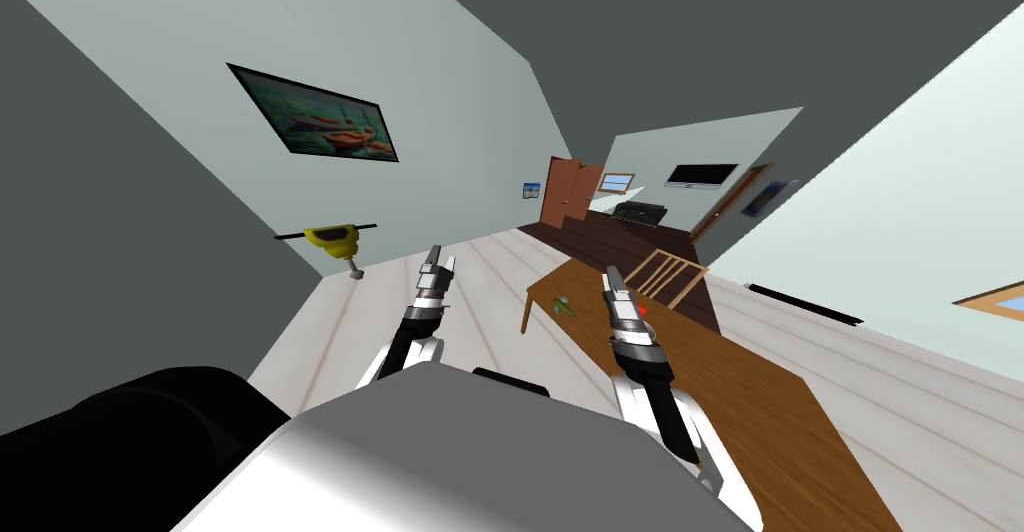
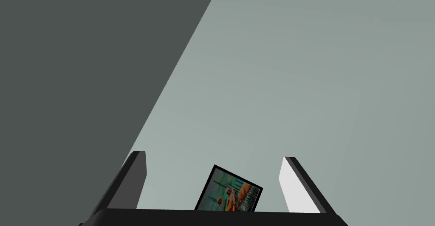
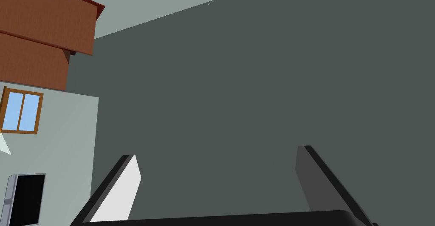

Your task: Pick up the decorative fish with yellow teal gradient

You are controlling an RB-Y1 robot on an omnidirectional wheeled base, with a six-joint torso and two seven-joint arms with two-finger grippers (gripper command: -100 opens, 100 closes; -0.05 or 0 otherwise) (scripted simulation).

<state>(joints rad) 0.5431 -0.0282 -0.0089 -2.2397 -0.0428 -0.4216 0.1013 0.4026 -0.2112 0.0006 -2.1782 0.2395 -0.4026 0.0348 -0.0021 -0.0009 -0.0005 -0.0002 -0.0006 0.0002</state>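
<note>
Small fish on the wooden surface, both jaws open and empty

The teal-green fish (image 1: 563, 305) lies near the far corner of the surface (image 1: 740, 386), closer to the right jaws than the left; it is too small to tell its long axis or heading. The left jaws and right jaws stand wide apart, touching nothing.

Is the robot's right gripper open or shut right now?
Open. The right gripper, thin light grey blade fingers on a dark box, has them standing wide apart, pressing nothing.

Both end effectors (image 1: 436, 252) (image 1: 611, 272) raised, fingers apart
</note>
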